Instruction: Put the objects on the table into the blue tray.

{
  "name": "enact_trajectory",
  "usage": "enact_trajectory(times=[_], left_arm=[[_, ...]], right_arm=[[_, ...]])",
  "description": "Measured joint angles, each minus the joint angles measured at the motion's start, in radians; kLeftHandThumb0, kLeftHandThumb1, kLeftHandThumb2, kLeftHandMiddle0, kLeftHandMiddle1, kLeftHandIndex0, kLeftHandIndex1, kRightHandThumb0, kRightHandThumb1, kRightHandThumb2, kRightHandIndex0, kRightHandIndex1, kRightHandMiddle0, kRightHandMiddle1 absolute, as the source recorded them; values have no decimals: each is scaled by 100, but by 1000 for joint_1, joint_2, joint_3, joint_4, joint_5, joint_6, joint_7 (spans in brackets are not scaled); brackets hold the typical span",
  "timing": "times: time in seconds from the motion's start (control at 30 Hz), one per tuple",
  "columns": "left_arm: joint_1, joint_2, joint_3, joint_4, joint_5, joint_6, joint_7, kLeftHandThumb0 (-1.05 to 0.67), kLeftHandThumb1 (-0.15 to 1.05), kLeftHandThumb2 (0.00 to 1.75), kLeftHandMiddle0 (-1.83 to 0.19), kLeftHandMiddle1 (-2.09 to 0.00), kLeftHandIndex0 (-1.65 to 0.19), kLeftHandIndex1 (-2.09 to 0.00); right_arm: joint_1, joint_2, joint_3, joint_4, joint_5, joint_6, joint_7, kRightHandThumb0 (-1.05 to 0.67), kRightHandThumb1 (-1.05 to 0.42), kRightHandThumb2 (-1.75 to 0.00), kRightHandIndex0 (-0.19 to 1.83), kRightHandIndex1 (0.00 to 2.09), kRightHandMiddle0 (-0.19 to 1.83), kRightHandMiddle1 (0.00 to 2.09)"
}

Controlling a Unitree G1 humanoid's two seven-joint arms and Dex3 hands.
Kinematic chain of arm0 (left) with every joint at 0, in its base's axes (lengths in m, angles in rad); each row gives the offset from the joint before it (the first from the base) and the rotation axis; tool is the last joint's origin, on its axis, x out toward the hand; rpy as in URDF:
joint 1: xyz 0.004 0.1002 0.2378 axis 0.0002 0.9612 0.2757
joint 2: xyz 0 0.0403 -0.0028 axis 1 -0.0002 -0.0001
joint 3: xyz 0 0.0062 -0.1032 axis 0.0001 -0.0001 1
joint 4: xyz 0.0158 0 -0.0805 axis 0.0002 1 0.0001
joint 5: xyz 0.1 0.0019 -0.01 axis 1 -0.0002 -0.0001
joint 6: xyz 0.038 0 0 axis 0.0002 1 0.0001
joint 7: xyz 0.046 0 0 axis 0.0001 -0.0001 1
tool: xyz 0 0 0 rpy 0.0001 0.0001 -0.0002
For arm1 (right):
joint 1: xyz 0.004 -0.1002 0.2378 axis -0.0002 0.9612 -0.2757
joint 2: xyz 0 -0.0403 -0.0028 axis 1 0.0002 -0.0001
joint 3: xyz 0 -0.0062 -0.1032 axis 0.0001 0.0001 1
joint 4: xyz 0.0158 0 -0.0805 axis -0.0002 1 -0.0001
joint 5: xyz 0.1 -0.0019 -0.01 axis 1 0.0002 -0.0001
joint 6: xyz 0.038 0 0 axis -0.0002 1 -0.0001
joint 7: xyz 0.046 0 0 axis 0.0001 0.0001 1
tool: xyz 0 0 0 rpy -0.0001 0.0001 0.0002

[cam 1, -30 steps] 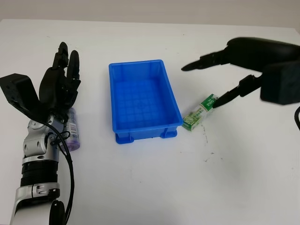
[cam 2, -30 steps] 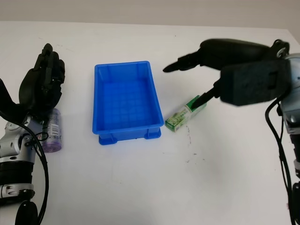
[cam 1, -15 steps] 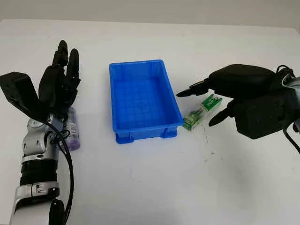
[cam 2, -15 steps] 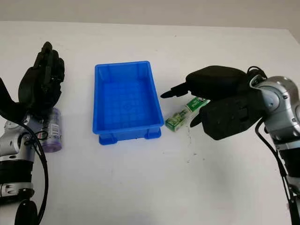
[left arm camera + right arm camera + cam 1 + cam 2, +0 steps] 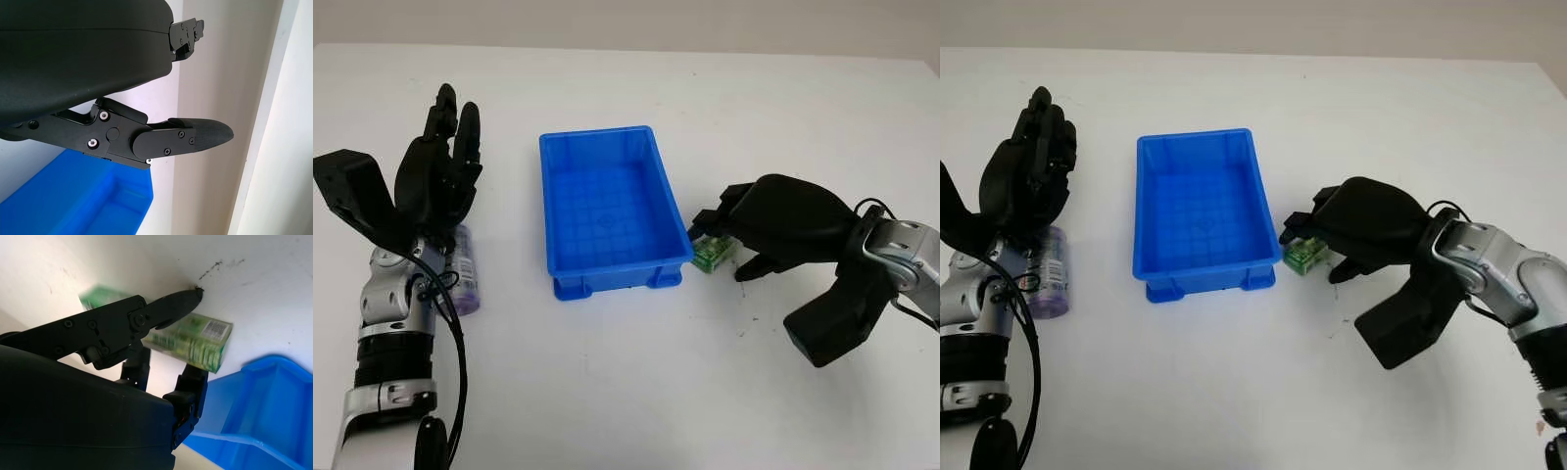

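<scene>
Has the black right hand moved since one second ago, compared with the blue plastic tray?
Yes. The black right hand has come down and toward the blue plastic tray, and now closes over the green box beside it.

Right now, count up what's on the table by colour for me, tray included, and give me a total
Blue: 1, the tray, nothing in it yet.
Green: 1, the box beside the tray, with the right hand closing around it.
Purple: 1, the bottle lying on the table behind the raised, open left hand.
Total: 3
</scene>
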Motion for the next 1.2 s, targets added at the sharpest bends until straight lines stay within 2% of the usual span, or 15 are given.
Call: enact_trajectory(times=[0.03,0.1,0.13,0.2,0.27,0.4,0.5,0.77,0.87,1.03,1.13,1.2], left_arm=[[0,0,0,0,0,0,0,-66,105,45,19,0,19,0],[0,1,0,0,0,0,-1,-66,105,45,19,0,19,0],[0,2,0,0,0,0,-2,-66,105,45,19,0,19,0],[0,2,0,0,0,0,-2,-66,105,45,19,0,19,0],[0,3,0,1,3,0,-2,-66,105,45,19,0,19,0],[0,3,-3,2,5,0,-7,-66,105,45,19,0,19,0],[0,3,-2,2,5,0,-7,-66,105,44,19,0,19,0],[0,4,-3,2,7,0,-7,-66,105,45,19,0,19,0],[0,4,-3,2,9,0,-7,-66,105,45,19,0,19,0],[0,4,-3,12,10,-2,-8,-66,105,44,19,0,19,0],[-1,4,-5,28,15,-11,-11,-66,105,45,19,0,19,0],[-1,4,-8,36,17,-14,-12,-66,105,46,19,0,19,0]], right_arm=[[-5,-1,7,20,-26,-6,-42,-52,-99,-6,70,206,40,159],[-21,-3,25,56,-65,-11,-106,-51,-103,-6,85,208,42,185],[-30,-3,35,73,-82,-12,-139,-50,-104,-8,97,209,52,200],[-44,-2,48,109,-103,-11,-195,-50,-104,-9,111,209,73,207],[-60,4,61,147,-113,-9,-242,-50,-105,-13,116,209,85,209],[-100,21,84,212,-132,15,-293,-51,-105,-15,113,209,81,209],[-142,39,92,284,-128,39,-298,-50,-105,-20,103,209,76,209],[-298,75,109,456,-66,81,-341,-44,-102,-8,93,209,70,209],[-336,100,87,479,15,84,-341,-41,-101,-6,101,209,74,209],[-397,157,74,488,56,104,-429,-42,-101,-6,112,209,87,209],[-426,218,68,488,97,108,-471,-38,-103,-6,117,209,93,209],[-437,268,59,488,142,87,-487,-40,-104,-9,119,209,95,209]])
